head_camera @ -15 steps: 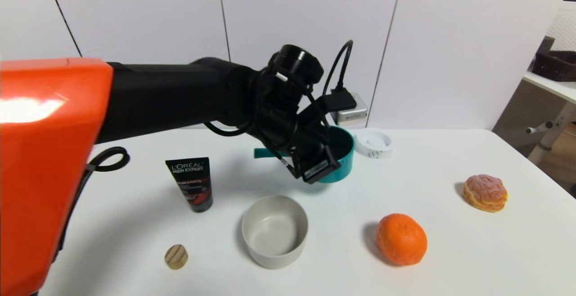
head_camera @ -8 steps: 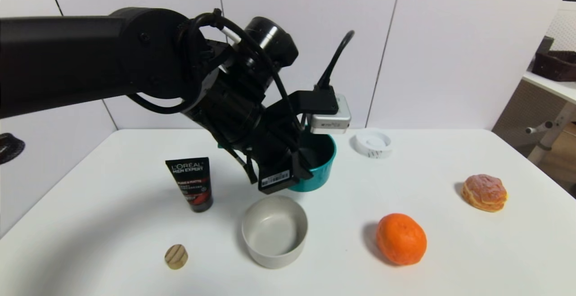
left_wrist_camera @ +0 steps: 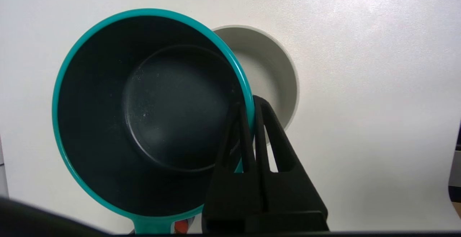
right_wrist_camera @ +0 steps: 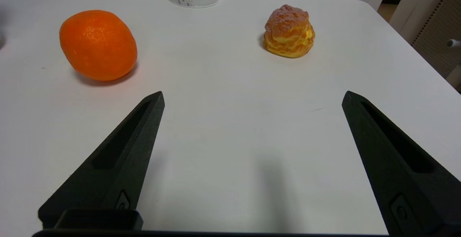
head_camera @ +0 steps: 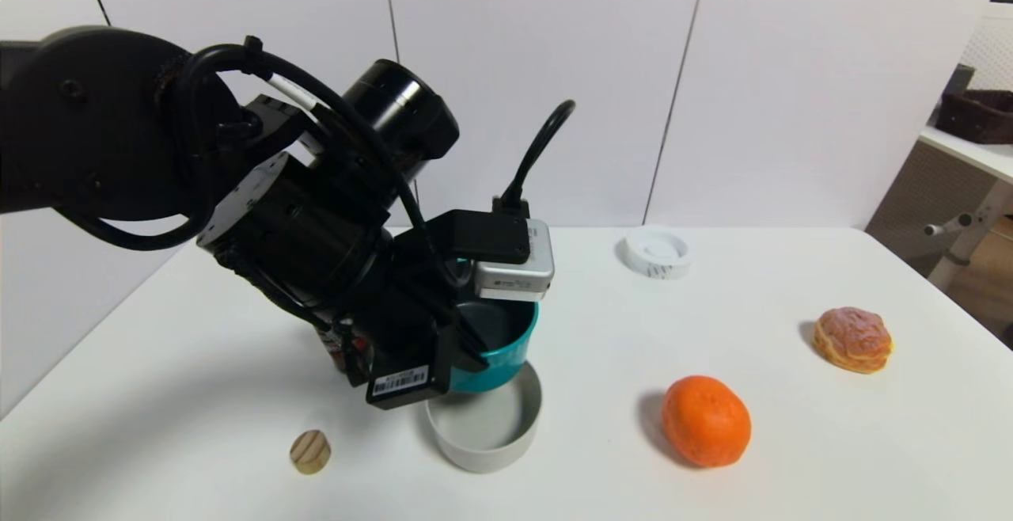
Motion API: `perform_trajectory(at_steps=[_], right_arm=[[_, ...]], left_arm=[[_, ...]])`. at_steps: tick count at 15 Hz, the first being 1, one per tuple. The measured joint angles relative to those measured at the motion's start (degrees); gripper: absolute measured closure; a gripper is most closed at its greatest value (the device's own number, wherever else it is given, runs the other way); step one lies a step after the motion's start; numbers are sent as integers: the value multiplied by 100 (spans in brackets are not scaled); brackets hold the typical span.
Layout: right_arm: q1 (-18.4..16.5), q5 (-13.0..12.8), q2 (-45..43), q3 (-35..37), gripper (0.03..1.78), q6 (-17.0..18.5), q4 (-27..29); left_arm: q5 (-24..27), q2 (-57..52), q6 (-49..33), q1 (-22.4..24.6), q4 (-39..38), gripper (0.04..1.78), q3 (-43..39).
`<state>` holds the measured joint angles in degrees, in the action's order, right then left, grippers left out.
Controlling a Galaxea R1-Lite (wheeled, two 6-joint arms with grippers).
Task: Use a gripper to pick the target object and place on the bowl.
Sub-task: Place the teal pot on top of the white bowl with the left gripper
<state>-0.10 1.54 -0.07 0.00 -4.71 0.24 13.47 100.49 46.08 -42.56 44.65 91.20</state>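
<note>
My left gripper [head_camera: 467, 347] is shut on the rim of the teal saucepan [head_camera: 506, 347]. It holds the pan in the air just above the far part of the off-white bowl [head_camera: 495, 430]. In the left wrist view the gripper [left_wrist_camera: 252, 102] pinches the pan's teal rim, one finger inside and one outside. The dark inside of the saucepan [left_wrist_camera: 151, 111] covers most of the bowl [left_wrist_camera: 273, 71]. The pan's handle is mostly hidden behind the arm. My right gripper [right_wrist_camera: 252, 98] is open and empty, low over the table at the right.
An orange [head_camera: 706, 420], a cream puff [head_camera: 853, 339] and a white roll of tape lie on the right half of the white table [head_camera: 791, 465]. A small wooden cylinder [head_camera: 309, 451] sits at the front left. The black tube is hidden behind my left arm.
My left gripper has carried the saucepan from the back of the table forward, until it hangs over the bowl. The right gripper has not moved.
</note>
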Motion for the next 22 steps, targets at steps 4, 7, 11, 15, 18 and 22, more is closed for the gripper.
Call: perform_trajectory(at_steps=[4, 7, 11, 15, 18, 22], right_arm=[[0, 0, 0, 0, 11, 0, 2], [0, 2, 0, 0, 11, 0, 2], [0, 0, 0, 0, 11, 0, 0], [0, 2, 0, 0, 11, 0, 2], [0, 2, 0, 0, 11, -2, 2], [0, 2, 0, 0, 11, 0, 0]], left_arm=[[20, -104, -102, -77, -257, 175, -291], [28, -158, -311, -184, -684, 175, -603], [37, -195, -345, -262, -846, 175, -895], [35, -265, -416, -319, -874, 175, -1179], [35, -286, -416, -328, -891, 175, -1268], [37, -256, -413, -333, -1243, 175, -1334]])
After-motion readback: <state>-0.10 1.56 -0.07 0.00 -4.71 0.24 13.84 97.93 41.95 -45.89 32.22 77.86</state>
